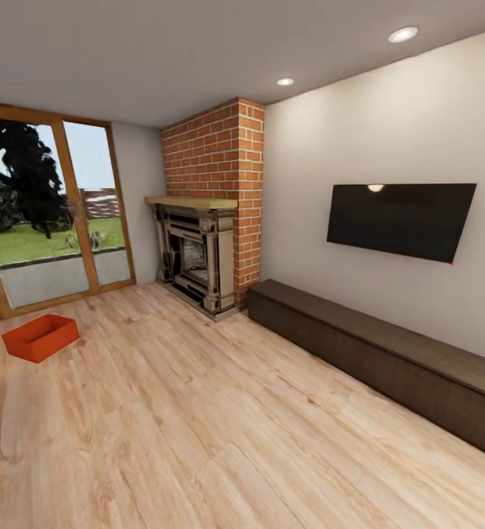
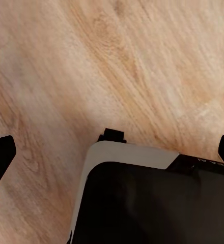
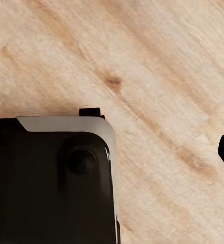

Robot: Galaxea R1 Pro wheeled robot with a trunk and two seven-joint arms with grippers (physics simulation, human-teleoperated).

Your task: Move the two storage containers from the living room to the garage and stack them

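Head view: one storage container (image 1: 40, 337) on living-room plank floor (image 1: 220, 433) near glass door (image 1: 51, 213), well apart from fireplace (image 1: 198, 253).
Left wrist view: left gripper (image 2: 112, 152) wide open, empty.
Right wrist view: right gripper state unclear.
Risk: clipping the container on approach, from base overshoot.

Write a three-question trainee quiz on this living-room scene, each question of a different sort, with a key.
1. True or false: the storage container sits on the wood plank floor.
2. Which is nearest the container? A) glass door B) TV C) low cabinet
3. Fill in: the fireplace stands against a ___ chimney.

Key: 1 true; 2 A; 3 brick.
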